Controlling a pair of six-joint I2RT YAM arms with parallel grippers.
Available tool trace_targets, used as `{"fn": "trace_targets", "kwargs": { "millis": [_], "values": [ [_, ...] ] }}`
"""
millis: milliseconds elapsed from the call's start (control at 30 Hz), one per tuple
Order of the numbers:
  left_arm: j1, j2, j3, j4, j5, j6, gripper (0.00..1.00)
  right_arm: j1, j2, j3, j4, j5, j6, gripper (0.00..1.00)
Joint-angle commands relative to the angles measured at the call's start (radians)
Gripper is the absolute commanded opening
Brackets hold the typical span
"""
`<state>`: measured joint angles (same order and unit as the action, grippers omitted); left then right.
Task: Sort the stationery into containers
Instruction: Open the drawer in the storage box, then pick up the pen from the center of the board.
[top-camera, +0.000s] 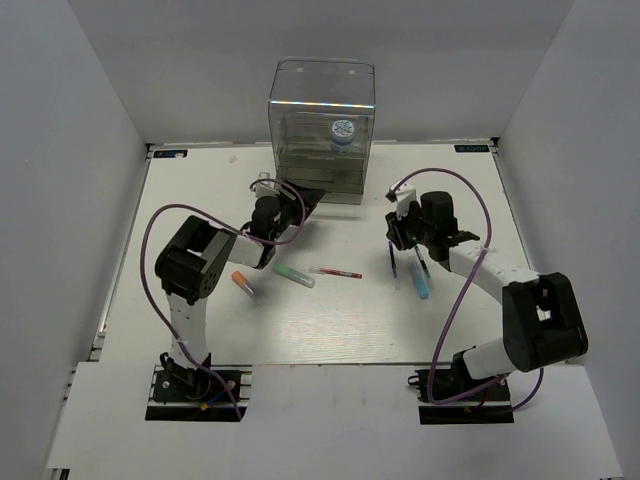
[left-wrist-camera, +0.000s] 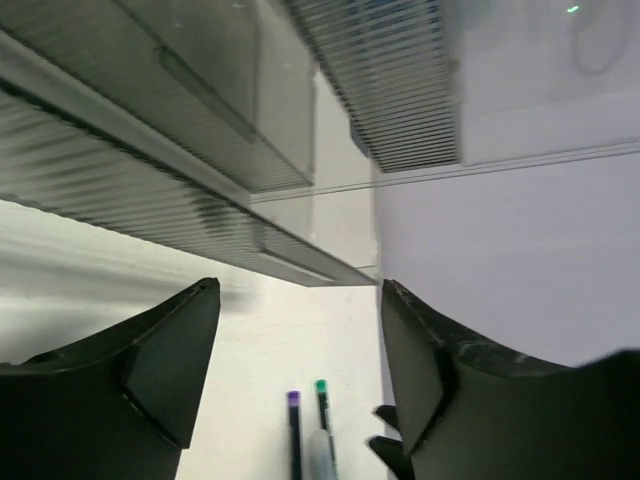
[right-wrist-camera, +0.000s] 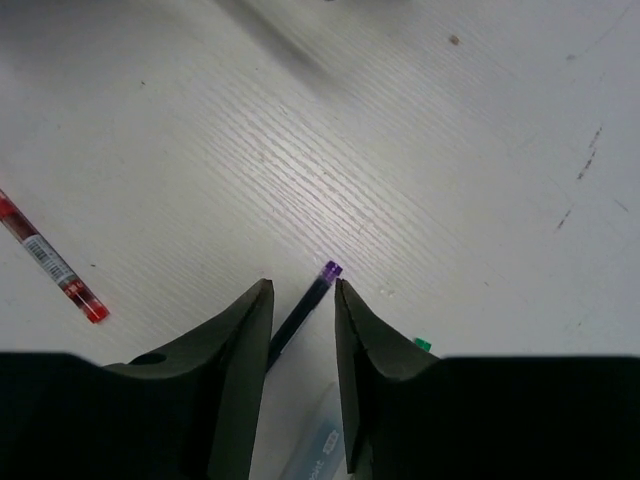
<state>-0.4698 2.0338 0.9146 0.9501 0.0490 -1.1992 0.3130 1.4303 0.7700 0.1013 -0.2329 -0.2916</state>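
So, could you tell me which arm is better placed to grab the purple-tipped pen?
Right. Its gripper hovers above the pen; the left gripper sits open by the cabinet, away from it.

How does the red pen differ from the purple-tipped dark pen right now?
Colour: the red pen is red and clear with a label, while the dark pen is dark with a purple tip. Place: the red pen lies out in the open, while the dark pen lies below the right gripper, not visibly clamped. In the right wrist view they slant opposite ways. Both are thin and lie flat on the table.
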Motion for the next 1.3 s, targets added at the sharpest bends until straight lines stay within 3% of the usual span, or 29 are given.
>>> {"fn": "trace_targets", "kwargs": {
  "millis": [0,67,267,500,833,1000,1133,1267],
  "values": [
    [-0.006,-0.150,-0.020,-0.039,0.003,0.018,0.76,-0.011,0.016,0.046,-0.086,0.049,0.025,0.37],
    [-0.006,-0.182,-0.036,-0.074,0.003,0.029,0.81,-0.012,0.030,0.052,-0.130,0.053,0.026,0.34],
    [-0.006,-0.328,-0.092,-0.210,0.012,0.098,0.81,-0.008,0.096,0.086,-0.213,0.061,0.026,0.34],
    [-0.006,-0.550,-0.120,-0.630,-0.089,0.176,0.85,-0.003,0.200,0.175,-0.270,0.072,0.038,0.43],
    [-0.006,-0.728,-0.138,-0.924,-0.178,0.158,0.90,-0.006,0.320,0.224,-0.336,0.101,0.063,0.45],
    [-0.015,-0.738,-0.103,-0.979,-0.169,0.138,0.90,-0.003,0.325,0.215,-0.348,0.086,0.049,0.27],
    [-0.015,-0.704,-0.065,-1.037,-0.129,0.116,0.90,-0.005,0.320,0.236,-0.397,-0.070,-0.043,0.04],
    [-0.015,-0.649,-0.030,-1.085,-0.077,0.116,0.90,-0.002,0.309,0.349,-0.492,-0.273,-0.217,0.00]
  ]
}}
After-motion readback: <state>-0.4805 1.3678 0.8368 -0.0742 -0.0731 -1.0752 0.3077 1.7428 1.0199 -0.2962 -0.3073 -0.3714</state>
